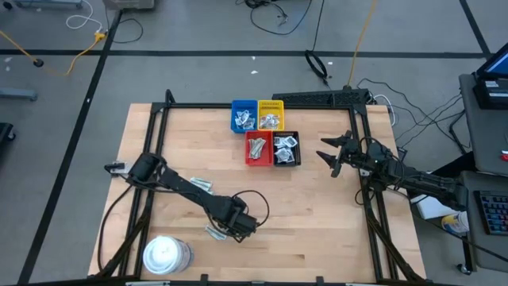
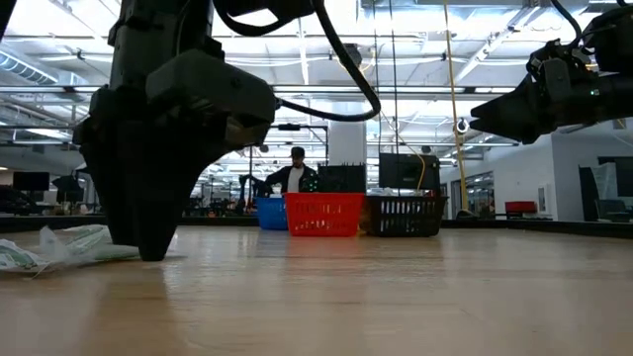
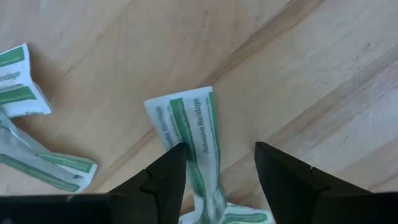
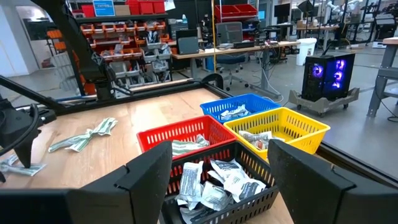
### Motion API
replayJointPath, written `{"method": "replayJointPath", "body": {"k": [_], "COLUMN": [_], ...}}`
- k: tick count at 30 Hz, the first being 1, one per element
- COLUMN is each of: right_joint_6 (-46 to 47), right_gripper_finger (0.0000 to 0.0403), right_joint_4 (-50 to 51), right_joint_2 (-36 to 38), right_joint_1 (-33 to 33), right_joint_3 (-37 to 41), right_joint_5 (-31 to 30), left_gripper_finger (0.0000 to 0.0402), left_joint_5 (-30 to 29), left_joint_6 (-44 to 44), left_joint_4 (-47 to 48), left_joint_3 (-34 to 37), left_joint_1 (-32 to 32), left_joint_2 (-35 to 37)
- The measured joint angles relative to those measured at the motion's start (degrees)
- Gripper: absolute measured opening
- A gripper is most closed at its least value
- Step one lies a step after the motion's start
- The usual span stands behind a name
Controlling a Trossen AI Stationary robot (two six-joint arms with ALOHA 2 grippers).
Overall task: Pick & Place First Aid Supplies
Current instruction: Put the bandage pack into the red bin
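A narrow white-and-green adhesive bandage strip (image 3: 189,127) lies flat on the wooden table. My left gripper (image 3: 217,162) points down over it, open, with the strip's near part between its fingers. In the low view the fingertips (image 2: 148,252) reach down to the table top beside crumpled packets (image 2: 49,249). More strips lie close by (image 3: 18,87), and others farther left on the table (image 1: 200,184). My right gripper (image 1: 333,155) waits level and open at the table's right side, facing the trays. My left gripper comes at the bandage strip from above, fingers pointing down and standing across it. One fingertip (image 3: 171,165) covers the strip's long edge (image 3: 179,140); the other stands clear on bare wood. Whether the fingertip touches the strip I cannot tell.
Blue (image 1: 244,117), yellow (image 1: 271,115), red (image 1: 256,148) and black (image 1: 286,148) trays stand at the far middle, each holding packets. A round white tub (image 1: 167,256) sits at the near left edge. Bare wood lies between my left gripper and the trays.
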State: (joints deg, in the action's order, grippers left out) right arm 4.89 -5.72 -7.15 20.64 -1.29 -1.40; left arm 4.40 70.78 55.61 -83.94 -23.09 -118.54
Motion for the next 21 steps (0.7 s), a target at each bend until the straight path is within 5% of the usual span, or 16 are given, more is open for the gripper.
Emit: {"method": "replayJointPath", "body": {"k": [13, 21], "right_joint_6": [0.0, 0.0], "right_gripper_finger": [0.0259, 0.0262], "right_joint_4": [0.0, 0.0], "right_joint_2": [0.0, 0.0], "right_joint_1": [0.0, 0.0], "right_joint_3": [0.0, 0.0], "right_joint_5": [0.0, 0.0], "left_gripper_finger": [0.0012, 0.0004], "left_joint_5": [0.4, 2.4], "left_joint_6": [0.1, -1.5], "left_joint_4": [0.0, 1.4], "left_joint_3": [0.0, 0.0], "left_joint_1": [0.0, 1.5], "left_joint_2": [0.0, 1.0]}}
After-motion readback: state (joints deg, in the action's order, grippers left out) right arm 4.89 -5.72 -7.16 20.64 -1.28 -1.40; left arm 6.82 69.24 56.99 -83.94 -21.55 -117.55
